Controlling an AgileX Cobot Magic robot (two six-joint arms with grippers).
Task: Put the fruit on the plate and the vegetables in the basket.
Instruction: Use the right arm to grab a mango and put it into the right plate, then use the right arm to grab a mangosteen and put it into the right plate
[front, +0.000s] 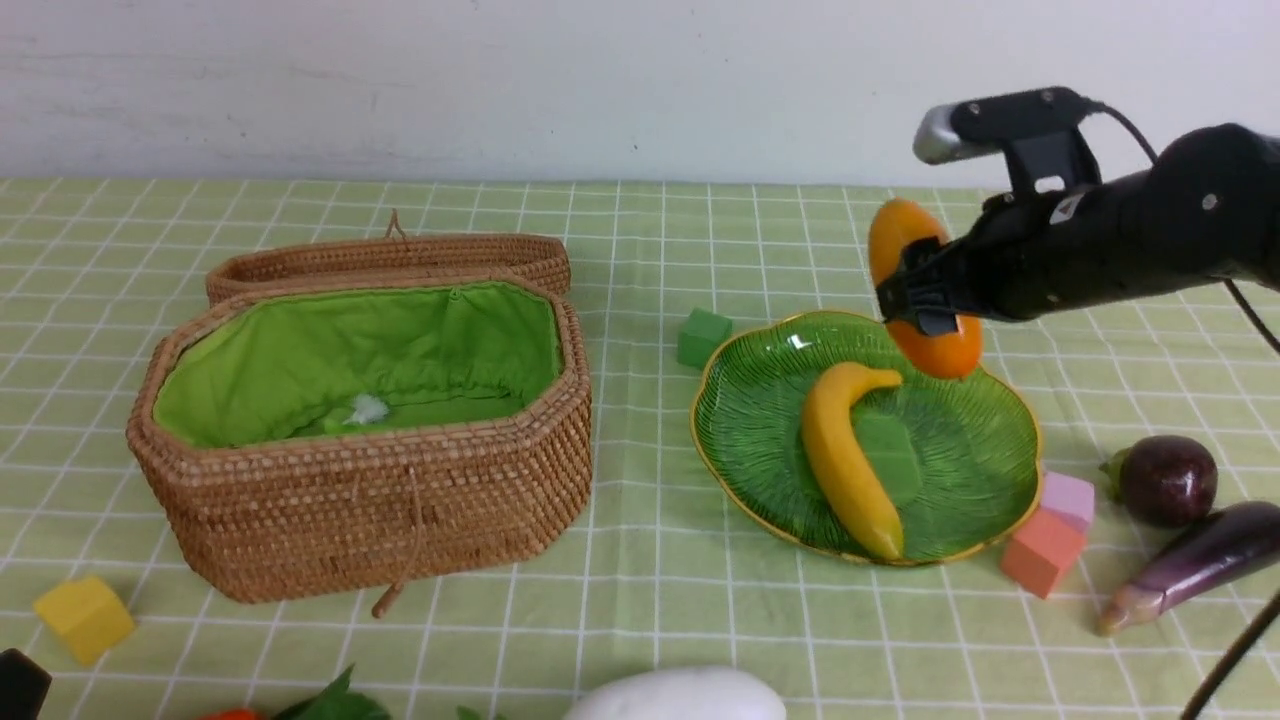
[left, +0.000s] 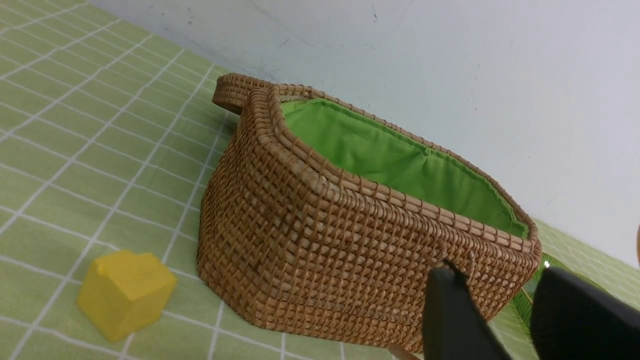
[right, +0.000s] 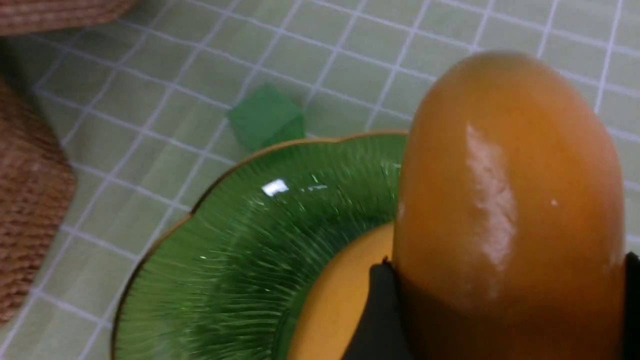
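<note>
The right arm comes in from the upper right of the front view and stretches out almost flat toward the middle. The right gripper (front: 920, 290) is clamped tight on the mango (front: 900, 235) and holds it over the far edge of the plate (front: 960, 470). The mango stands on end, shiny and orange-yellow, with the black fingers across its middle. Its low end hangs clear above the plate.

The long yellow banana (front: 845, 455) lies in the plate, right of the middle of the frame. The round purple fruit (front: 1167, 480) sits on the desk (front: 640, 600) at the right edge, just beside the eggplant (front: 1200, 565).

The basket (front: 400, 500) sits at the left with its lid tipped back and its green cloth showing. The white egg (front: 680, 697) peeks in at the bottom edge.

The left gripper (left: 505, 320) waits raised near a corner of the basket. Its fingers are spread apart and hold nothing.
</note>
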